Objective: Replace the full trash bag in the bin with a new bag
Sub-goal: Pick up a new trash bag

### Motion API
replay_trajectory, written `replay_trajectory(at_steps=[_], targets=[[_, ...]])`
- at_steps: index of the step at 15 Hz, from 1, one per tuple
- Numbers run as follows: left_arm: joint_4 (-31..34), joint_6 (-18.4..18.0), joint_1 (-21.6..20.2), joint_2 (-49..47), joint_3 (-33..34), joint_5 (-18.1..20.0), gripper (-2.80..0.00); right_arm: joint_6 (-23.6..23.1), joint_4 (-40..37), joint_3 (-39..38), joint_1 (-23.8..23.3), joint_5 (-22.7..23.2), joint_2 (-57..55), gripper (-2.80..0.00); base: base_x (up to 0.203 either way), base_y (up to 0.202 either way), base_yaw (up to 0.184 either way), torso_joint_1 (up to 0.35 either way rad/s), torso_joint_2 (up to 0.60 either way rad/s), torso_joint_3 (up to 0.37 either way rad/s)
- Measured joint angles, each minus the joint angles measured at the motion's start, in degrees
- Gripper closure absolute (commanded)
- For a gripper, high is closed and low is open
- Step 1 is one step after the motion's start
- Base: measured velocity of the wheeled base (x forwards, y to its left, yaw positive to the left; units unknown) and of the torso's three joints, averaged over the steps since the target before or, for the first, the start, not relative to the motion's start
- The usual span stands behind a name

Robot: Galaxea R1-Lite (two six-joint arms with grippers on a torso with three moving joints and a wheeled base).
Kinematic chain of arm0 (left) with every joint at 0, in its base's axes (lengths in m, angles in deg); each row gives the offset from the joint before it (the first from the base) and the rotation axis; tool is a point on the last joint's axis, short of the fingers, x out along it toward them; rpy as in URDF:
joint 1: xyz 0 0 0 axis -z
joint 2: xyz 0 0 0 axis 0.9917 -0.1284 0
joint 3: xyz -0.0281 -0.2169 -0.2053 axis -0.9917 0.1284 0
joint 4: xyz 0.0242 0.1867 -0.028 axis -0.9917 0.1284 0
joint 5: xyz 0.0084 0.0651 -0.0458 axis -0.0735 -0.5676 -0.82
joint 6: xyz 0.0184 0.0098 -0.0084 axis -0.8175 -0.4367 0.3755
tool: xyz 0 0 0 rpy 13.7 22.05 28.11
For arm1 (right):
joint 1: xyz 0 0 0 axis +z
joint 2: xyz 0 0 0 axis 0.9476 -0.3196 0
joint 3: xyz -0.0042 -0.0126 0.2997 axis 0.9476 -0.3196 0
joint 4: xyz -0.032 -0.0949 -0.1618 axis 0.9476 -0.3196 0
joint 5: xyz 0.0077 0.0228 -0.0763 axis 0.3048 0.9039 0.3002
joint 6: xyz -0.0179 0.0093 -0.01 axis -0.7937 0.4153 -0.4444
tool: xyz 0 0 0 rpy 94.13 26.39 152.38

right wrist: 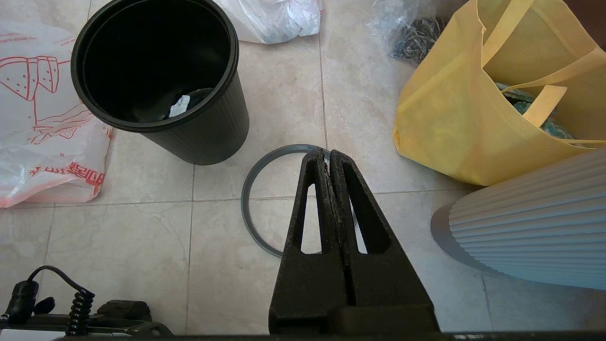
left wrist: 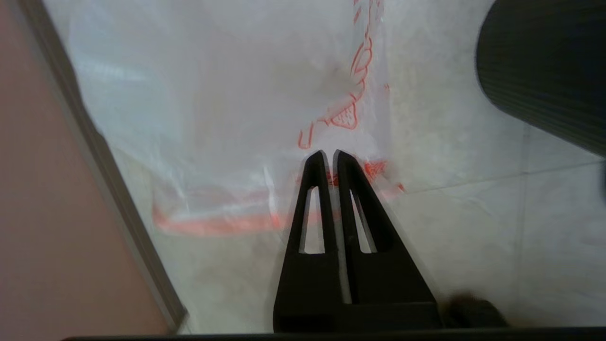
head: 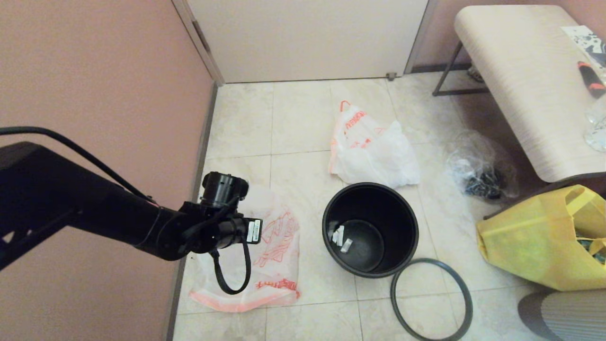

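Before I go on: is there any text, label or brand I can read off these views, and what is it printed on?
None can be quoted.
New bag: red characters near the hem, too blurred.
Full trash bag: orange-red lettering, creased, unreadable.
White sticker on the left arm's wrist: print too small.
Printed sheet on the bench: only black shapes.
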Motion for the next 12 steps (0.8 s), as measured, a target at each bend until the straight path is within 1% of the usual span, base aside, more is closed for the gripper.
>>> replay_trajectory(at_steps=[1, 2, 4, 7, 9, 10, 12], targets=[[-1.1, -1.2, -0.1, -1.1, 0.2, 0.0, -2.8, 0.0, 0.0, 0.0, 0.0, 0.0, 0.0, 0.0, 0.0, 0.0, 0.0, 0.0, 0.0, 0.0], [-2.1, -1.6, -0.1, -1.5, 0.6, 0.0, -2.8, 0.0, 0.0, 0.0, 0.0, 0.0, 0.0, 0.0, 0.0, 0.0, 0.0, 0.0, 0.0, 0.0], [-4.4, -2.0, -0.1, -1.7, 1.6, -0.2, -2.8, 0.0, 0.0, 0.0, 0.0, 0.0, 0.0, 0.0, 0.0, 0.0, 0.0, 0.0, 0.0, 0.0], [-5.5, -2.3, -0.7, -3.0, 1.3, -0.4, -2.8, 0.0, 0.0, 0.0, 0.0, 0.0, 0.0, 0.0, 0.0, 0.0, 0.0, 0.0, 0.0, 0.0], [-9.9, -3.3, -1.8, -5.8, -0.7, -0.6, -2.8, 0.0, 0.0, 0.0, 0.0, 0.0, 0.0, 0.0, 0.0, 0.0, 0.0, 0.0, 0.0, 0.0], [-13.1, -4.9, -2.5, -7.6, -1.7, -1.1, -2.8, 0.0, 0.0, 0.0, 0.0, 0.0, 0.0, 0.0, 0.0, 0.0, 0.0, 0.0, 0.0, 0.0], [-19.1, -9.4, -3.3, -11.1, -3.3, -2.2, -2.8, 0.0, 0.0, 0.0, 0.0, 0.0, 0.0, 0.0, 0.0, 0.0, 0.0, 0.0, 0.0, 0.0]])
